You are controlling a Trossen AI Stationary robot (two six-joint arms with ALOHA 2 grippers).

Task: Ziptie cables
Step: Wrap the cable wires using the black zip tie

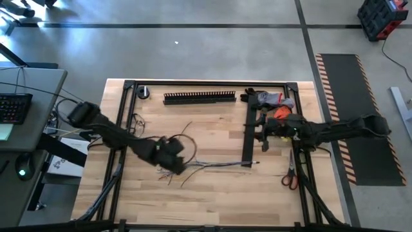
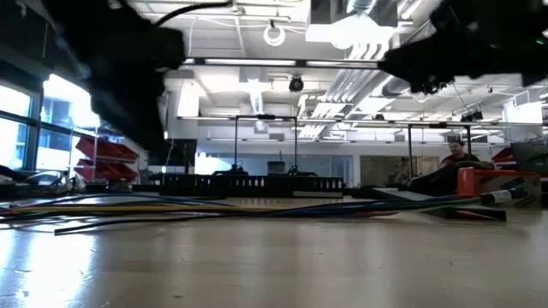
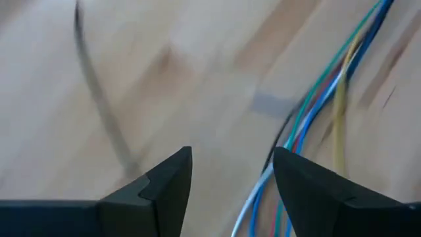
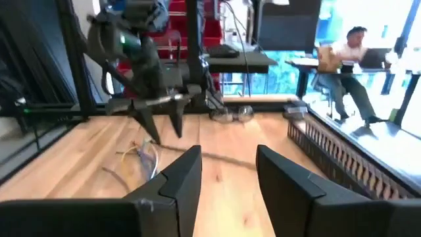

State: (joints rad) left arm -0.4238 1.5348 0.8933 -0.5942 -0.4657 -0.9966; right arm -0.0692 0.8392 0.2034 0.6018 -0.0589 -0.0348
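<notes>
Fingers of your left gripper [image 3: 231, 178] and right gripper [image 4: 228, 172] stand apart, empty. Cables [image 1: 215, 165] lie loose at the surface's lower centre; closing too early could scatter strands.

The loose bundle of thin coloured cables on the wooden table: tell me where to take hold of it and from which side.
Grip the loose bundle of thin coloured cables where the strands run together in one straight line, between the frayed end by the left hand and the black strip. It lies flat, so come straight down from above, fingers either side of the line. The right hand is open, off to the right.
</notes>
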